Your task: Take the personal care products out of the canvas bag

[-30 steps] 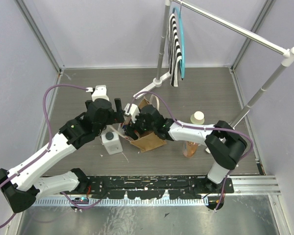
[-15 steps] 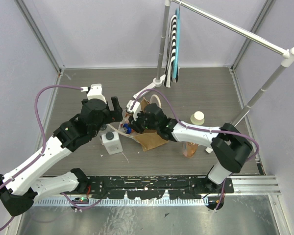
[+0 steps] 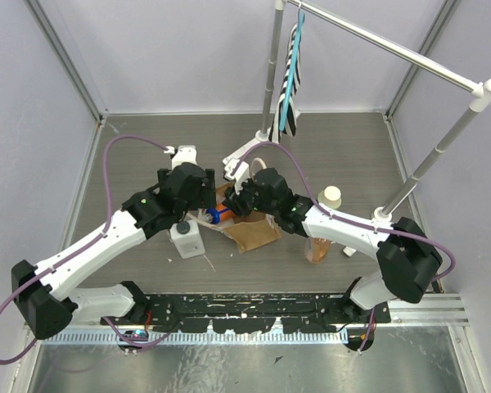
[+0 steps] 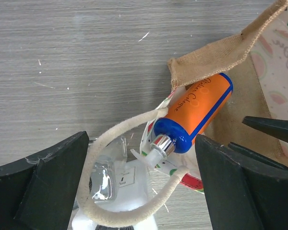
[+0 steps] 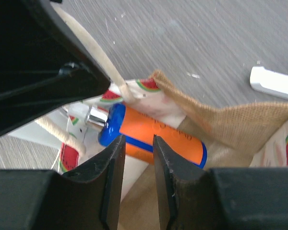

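Black fingers [image 4: 48,187] of the left gripper [image 4: 142,155] stand spread wide, straddling the cap end of the orange bottle [image 4: 198,111] from above without visibly touching it. That bottle lies on its side in the mouth of the canvas bag [image 4: 216,61]. Its blue cap [image 4: 172,134] and silver nozzle [image 4: 157,146] poke out past the watermelon-print lining [image 4: 278,72], and its far end is tucked under a folded tan edge. A cream loop handle [image 4: 127,216] curls below the cap, over the squat white bottle [image 4: 119,179] that stands just beside the bag. In the right wrist view the right gripper [image 5: 138,143] hangs over the same bottle with its fingers [image 5: 110,187] drawn close, a narrow slit between them; whether they pinch any cloth cannot be told. Seen from the top, both grippers meet over the bag's open end, and the bag lies flat on the grey wood-grain table [image 3: 147,147]. The cream cap of a tall pink bottle [image 3: 331,197] shows to the right of the bag, beyond the right forearm. The body of that same bottle [image 3: 317,249] shows nearer the arm bases, partly hidden by that arm. A striped cloth [image 3: 285,90] hangs from a metal rail [image 3: 393,47] at the back.
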Robot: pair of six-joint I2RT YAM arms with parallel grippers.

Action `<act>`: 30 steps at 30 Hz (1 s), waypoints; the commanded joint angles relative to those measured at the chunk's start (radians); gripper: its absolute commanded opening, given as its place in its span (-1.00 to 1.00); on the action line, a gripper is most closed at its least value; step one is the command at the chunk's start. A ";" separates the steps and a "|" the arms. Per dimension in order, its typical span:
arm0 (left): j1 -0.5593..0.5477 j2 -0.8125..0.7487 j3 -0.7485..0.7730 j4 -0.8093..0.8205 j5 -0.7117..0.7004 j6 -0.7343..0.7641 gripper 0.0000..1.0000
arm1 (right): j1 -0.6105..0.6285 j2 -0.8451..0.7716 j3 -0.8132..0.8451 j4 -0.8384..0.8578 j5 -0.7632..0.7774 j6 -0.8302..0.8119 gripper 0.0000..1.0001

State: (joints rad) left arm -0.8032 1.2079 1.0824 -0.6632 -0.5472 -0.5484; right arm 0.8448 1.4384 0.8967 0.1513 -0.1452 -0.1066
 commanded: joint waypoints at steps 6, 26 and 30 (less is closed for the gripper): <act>0.001 0.025 0.131 -0.212 -0.097 -0.118 1.00 | -0.004 -0.091 -0.018 0.013 0.065 -0.010 -0.22; 0.003 0.043 0.120 -0.291 0.022 -0.229 -0.77 | -0.006 -0.131 -0.037 0.000 0.125 -0.016 -0.23; 0.002 0.012 0.121 -0.248 0.050 -0.211 -1.00 | -0.005 -0.134 -0.037 -0.006 0.109 -0.012 -0.23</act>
State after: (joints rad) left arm -0.8013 1.2434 1.2114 -0.9604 -0.5354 -0.7628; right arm 0.8421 1.3472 0.8539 0.1246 -0.0410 -0.1108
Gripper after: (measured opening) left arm 0.025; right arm 0.387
